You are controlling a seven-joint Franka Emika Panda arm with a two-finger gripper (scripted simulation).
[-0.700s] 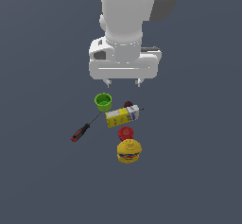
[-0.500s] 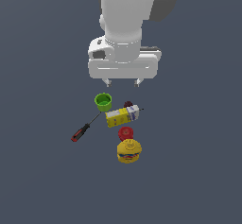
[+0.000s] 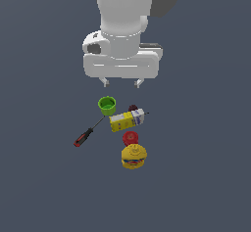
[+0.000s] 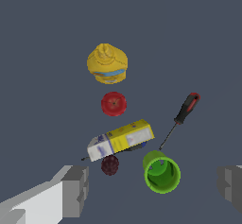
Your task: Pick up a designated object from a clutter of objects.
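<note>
1. The pincer [image 3: 121, 83] hangs above the bench [image 3: 206, 177], fingers spread wide, holding nothing.
2. The apple [image 3: 130, 138] lies below and beyond the pincer, past the carton [image 3: 126, 120], between that carton and the burger toy [image 3: 133, 156].
3. The cup [image 3: 107, 105] and plum [image 4: 110, 164] lie nearest beneath the fingers; the screwdriver [image 3: 86, 135] lies off to one side.
4. Recommended: centre over the apple before descending, fingers set to pass clear of carton and burger toy, which closely flank it.

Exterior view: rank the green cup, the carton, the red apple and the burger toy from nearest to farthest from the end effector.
1. Green cup, just below the end effector.
2. Carton, lying in front of the cup.
3. Red apple, past the carton.
4. Burger toy, farthest out.
</note>
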